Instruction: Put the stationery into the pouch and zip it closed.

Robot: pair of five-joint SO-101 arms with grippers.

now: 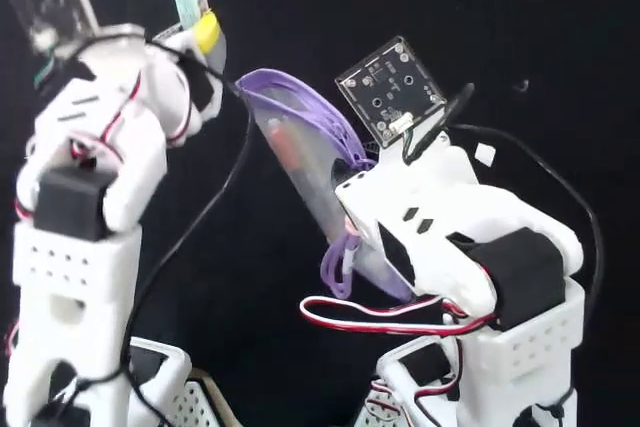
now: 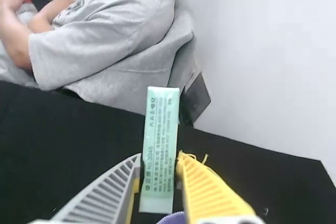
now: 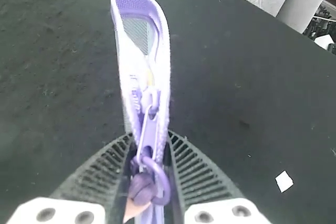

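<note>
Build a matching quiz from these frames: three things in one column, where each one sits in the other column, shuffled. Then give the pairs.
Things
1. pale green flat rectangular stationery stick
2. translucent fabric pouch with purple zipper trim
3. small white paper scrap

Places
A. lying on the black table
B. clamped in the left gripper
C. clamped in the right gripper

Pairs: 1-B, 2-C, 3-A
</note>
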